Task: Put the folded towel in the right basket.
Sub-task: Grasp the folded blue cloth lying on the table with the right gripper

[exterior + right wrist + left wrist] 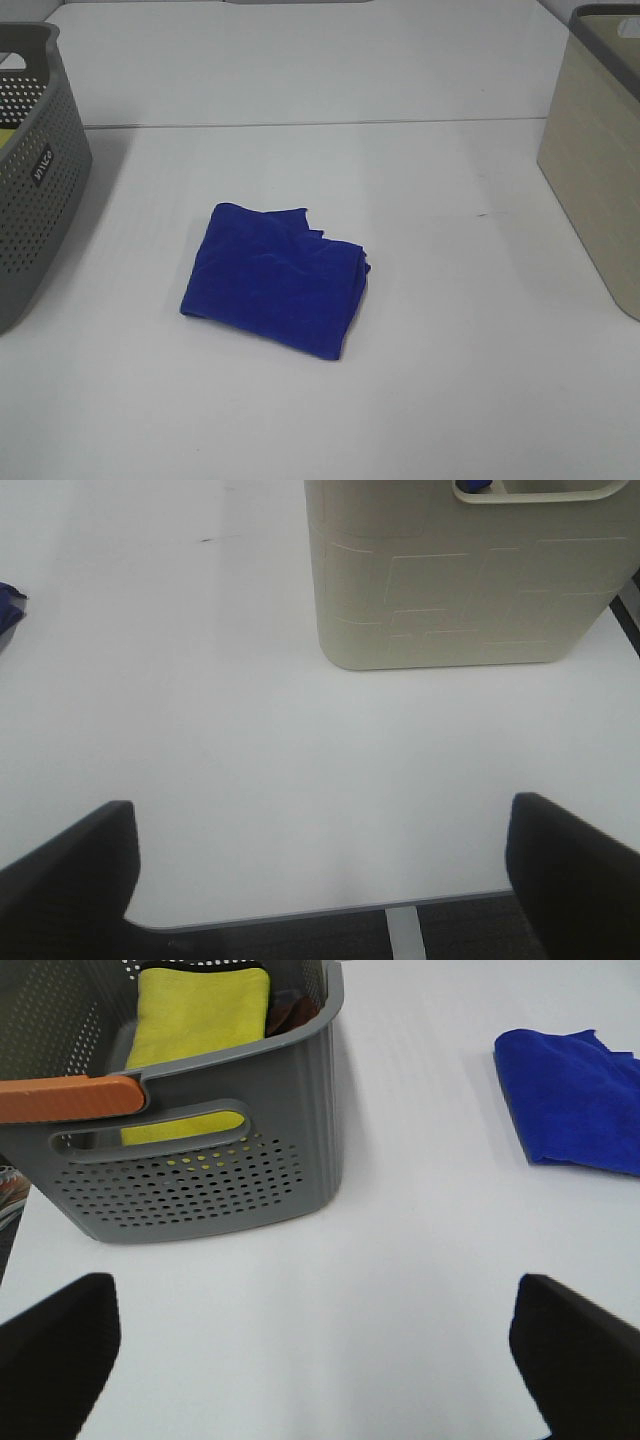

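Folded towel [275, 280] on counter [450, 350] appears soft and light, best gripped at its thick right edge; left pincer [315, 1355] and right pincer [320, 875] stand wide, empty.

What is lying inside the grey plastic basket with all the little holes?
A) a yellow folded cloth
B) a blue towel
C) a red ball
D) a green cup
A: the left wrist view shows a yellow folded cloth lying inside the grey perforated plastic basket, while the blue folded towel lies outside it on the white table.
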`<action>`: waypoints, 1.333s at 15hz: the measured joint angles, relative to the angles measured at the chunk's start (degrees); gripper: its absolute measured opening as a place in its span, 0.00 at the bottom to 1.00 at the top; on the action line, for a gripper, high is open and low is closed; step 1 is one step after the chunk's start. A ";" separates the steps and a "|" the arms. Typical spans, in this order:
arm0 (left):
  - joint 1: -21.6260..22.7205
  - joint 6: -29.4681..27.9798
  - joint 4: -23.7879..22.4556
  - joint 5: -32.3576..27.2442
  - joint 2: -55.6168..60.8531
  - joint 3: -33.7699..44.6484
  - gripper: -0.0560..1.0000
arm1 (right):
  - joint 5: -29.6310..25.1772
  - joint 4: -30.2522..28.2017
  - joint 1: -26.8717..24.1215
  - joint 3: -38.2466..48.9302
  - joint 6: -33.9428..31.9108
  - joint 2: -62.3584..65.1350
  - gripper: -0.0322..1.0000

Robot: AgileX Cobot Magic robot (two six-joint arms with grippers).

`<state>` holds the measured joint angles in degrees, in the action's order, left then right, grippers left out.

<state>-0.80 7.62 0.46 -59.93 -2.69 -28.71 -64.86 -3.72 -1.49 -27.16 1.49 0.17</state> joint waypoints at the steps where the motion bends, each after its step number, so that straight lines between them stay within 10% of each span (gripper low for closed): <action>1: 0.00 0.00 -0.46 0.00 0.00 0.00 0.99 | 0.00 0.00 0.00 0.00 0.00 0.00 0.96; 20: 0.00 0.00 -0.46 0.00 0.00 0.00 0.99 | 0.00 0.00 0.00 0.00 -0.06 0.00 0.96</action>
<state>-0.80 7.62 0.00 -59.93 -2.69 -28.71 -64.86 -3.72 -1.49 -27.16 1.43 0.17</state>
